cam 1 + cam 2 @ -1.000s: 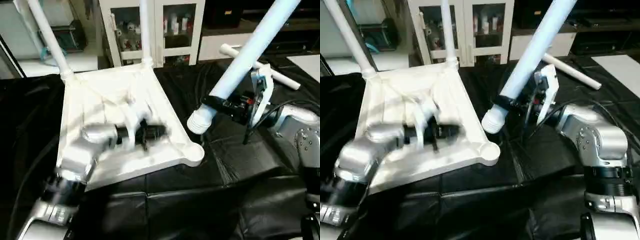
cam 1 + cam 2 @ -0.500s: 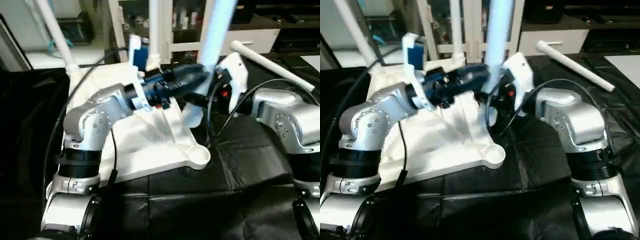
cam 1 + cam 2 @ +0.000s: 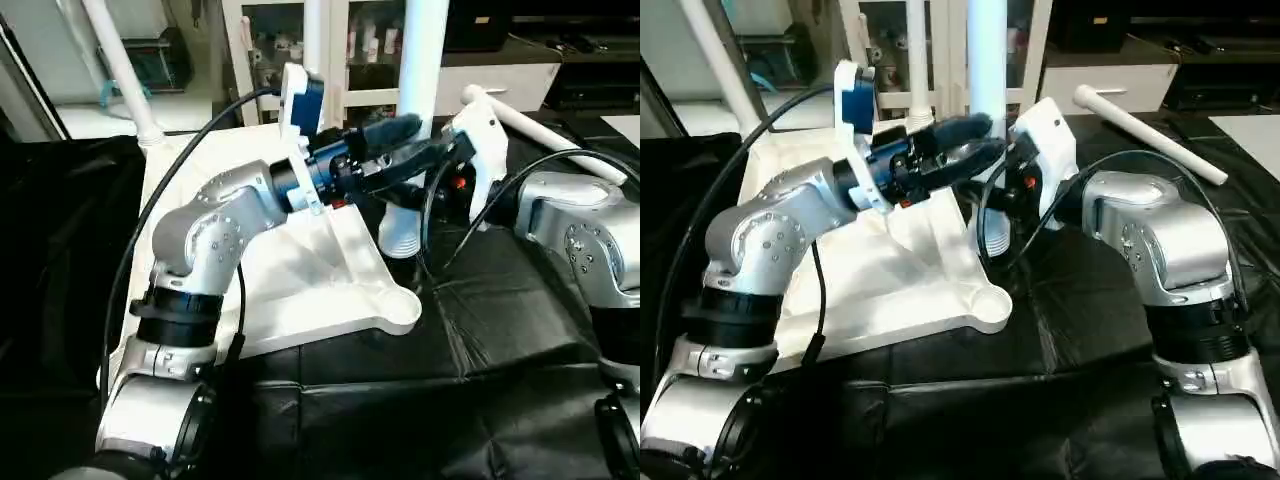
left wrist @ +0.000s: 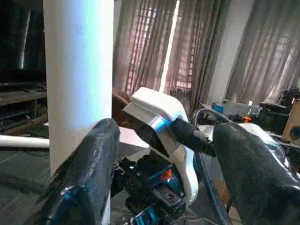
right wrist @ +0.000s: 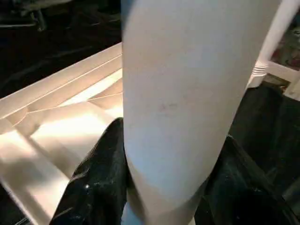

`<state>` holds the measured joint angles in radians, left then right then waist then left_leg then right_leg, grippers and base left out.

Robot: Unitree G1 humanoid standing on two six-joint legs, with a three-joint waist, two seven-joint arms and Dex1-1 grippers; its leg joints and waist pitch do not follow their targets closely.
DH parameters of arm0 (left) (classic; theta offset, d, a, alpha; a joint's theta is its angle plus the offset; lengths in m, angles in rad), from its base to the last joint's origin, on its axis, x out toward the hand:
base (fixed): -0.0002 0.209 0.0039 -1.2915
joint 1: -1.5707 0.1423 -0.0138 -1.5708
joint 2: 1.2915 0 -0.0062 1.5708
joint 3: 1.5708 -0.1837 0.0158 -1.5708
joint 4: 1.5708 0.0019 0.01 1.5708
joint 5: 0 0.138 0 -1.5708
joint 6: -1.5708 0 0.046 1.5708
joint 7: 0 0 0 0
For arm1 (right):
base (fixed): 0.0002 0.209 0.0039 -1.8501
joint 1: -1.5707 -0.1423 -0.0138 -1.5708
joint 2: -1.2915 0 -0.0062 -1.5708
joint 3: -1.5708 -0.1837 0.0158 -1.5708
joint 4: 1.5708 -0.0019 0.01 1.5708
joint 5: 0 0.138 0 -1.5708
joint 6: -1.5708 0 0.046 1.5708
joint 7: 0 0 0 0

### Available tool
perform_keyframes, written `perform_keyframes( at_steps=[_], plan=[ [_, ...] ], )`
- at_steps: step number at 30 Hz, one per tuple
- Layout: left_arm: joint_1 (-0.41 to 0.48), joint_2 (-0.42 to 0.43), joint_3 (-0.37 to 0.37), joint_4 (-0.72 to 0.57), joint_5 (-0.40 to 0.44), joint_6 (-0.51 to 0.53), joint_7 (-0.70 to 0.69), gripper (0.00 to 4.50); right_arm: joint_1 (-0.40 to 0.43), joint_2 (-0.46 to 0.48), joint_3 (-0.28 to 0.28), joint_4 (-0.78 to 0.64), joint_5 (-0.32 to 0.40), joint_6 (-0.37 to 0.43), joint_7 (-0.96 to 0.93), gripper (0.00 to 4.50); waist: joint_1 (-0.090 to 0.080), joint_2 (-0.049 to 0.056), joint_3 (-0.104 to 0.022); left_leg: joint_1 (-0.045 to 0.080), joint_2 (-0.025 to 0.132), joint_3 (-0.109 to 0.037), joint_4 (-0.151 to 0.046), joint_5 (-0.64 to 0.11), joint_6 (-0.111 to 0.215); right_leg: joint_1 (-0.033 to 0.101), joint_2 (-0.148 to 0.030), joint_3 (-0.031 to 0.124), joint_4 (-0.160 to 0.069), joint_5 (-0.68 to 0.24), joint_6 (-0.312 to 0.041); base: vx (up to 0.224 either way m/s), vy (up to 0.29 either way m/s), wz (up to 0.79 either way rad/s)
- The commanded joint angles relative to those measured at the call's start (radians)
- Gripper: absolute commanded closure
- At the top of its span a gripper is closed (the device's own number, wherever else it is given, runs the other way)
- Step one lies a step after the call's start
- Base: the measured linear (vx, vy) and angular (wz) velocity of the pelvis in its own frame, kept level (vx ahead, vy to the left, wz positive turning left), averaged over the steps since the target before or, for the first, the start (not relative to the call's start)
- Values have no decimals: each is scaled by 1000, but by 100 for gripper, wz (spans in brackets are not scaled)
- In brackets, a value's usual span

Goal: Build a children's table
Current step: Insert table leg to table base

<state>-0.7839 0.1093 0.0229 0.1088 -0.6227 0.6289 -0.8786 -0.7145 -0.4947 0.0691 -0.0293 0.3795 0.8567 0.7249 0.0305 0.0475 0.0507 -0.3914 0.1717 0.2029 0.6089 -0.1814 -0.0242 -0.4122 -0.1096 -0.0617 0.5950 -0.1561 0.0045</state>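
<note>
- White children's tabletop [image 3: 300, 270] lies underside up on the black-covered work table [image 3: 480, 400], tilted; near corner socket [image 3: 400, 300] empty.
- Two legs stand in the far corners: one far left [image 3: 120, 70], one behind the left arm [image 3: 312, 35].
- Left gripper [image 4: 159, 159]: fingers [image 4: 93, 168] spread wide, one beside the upright leg, nothing clamped.
- Right gripper [image 5: 164, 187] closed around a third leg [image 3: 420, 60], held upright, ribbed end [image 3: 398, 232] just beside the tabletop's right edge.
- Fourth leg [image 3: 545, 135] lies loose far right.
</note>
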Motion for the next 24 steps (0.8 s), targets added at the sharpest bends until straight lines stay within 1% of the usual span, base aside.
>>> perform_keyframes(
  at_steps=[1,2,4,5,6,7,8,9,11,14,16,17,18,19,20,22,24],
  plan=[
    [1,25,44,-2,-7,12,18,58,-41,7,-11,-6,-1,-34,-12,269,3,-21,-72,20,40,-23,-71,-211,8,51,-32,32,-70,-296,-193,0,0,0],
    [2,28,47,4,-9,9,17,51,-45,10,-20,-1,-1,-38,-20,269,4,-19,-72,23,41,-22,-69,-204,11,48,-30,32,-69,-283,-200,0,0,0],
    [-9,27,67,38,-6,-21,42,45,-40,5,-25,-21,18,-29,2,269,4,-18,-73,23,41,-22,-68,-189,19,49,-27,32,-66,-253,-210,0,0,0],
    [-10,27,67,39,-6,-22,42,35,-40,5,-25,-22,18,-29,3,269,5,-20,-73,23,41,-21,-68,-183,26,50,-28,32,-64,-239,-215,0,0,0],
    [-16,24,78,51,-11,-29,50,35,-33,-1,-22,-39,30,-21,22,269,6,-19,-74,21,41,-21,-67,-175,33,53,-27,32,-61,-220,-218,0,0,0],
    [-24,20,94,61,-25,-29,55,16,-26,-1,-22,-55,40,-17,33,269,7,-19,-77,22,41,-21,-65,-159,42,55,-26,32,-57,-191,-222,0,0,0],
    [-32,17,110,68,-43,-25,58,12,-19,2,-23,-69,49,-14,38,269,7,-18,-77,21,41,-22,-65,-149,48,55,-27,32,-56,-177,-225,0,0,0],
    [-32,17,110,68,-43,-24,58,10,-19,2,-23,-69,49,-14,38,269,10,-17,-78,23,42,-21,-64,-135,54,54,-27,32,-54,-158,-233,0,0,0],
    [-33,15,114,64,-50,-21,66,1,-15,4,-20,-80,56,-16,42,269,13,-16,-77,24,44,-20,-64,-132,60,53,-28,32,-53,-153,-248,0,0,0],
    [-34,11,111,63,-48,-29,71,0,-18,8,-14,-82,65,-14,46,269,15,-16,-75,25,44,-20,-65,-157,48,52,-29,32,-57,-191,-243,0,0,0],
    [-37,2,116,57,-61,-26,74,0,-19,10,-6,-85,69,-8,54,269,15,-16,-73,25,44,-20,-66,-176,36,52,-30,32,-59,-218,-235,0,0,0],
    [-38,-4,119,50,-74,-20,72,0,-19,12,0,-86,68,-5,58,269,16,-11,-73,25,44,-22,-68,-188,25,51,-30,32,-61,-230,-229,0,0,0],
    [-39,-15,125,27,-110,5,61,0,-16,19,15,-88,63,-1,57,269,15,-12,-73,25,44,-22,-68,-191,21,52,-29,31,-59,-230,-229,0,0,0],
    [-38,-16,124,24,-114,7,59,0,-16,20,18,-88,63,0,57,269,15,-13,-73,25,44,-22,-68,-191,18,52,-30,31,-60,-228,-230,0,0,0],
    [-36,-18,116,8,-125,18,47,0,-14,26,32,-89,63,6,56,269,15,-14,-74,25,44,-23,-68,-190,17,52,-30,31,-58,-219,-232,0,0,0],
    [-33,-17,109,2,-125,23,42,0,-13,27,39,-91,64,10,58,269,13,-14,-74,23,43,-23,-68,-185,21,53,-29,32,-58,-210,-231,0,0,0],
    [-22,-12,68,-2,-90,3,30,0,-9,27,60,-97,67,24,69,269,13,-15,-74,23,43,-22,-68,-184,24,53,-29,32,-59,-215,-226,0,0,0]
  ],
)
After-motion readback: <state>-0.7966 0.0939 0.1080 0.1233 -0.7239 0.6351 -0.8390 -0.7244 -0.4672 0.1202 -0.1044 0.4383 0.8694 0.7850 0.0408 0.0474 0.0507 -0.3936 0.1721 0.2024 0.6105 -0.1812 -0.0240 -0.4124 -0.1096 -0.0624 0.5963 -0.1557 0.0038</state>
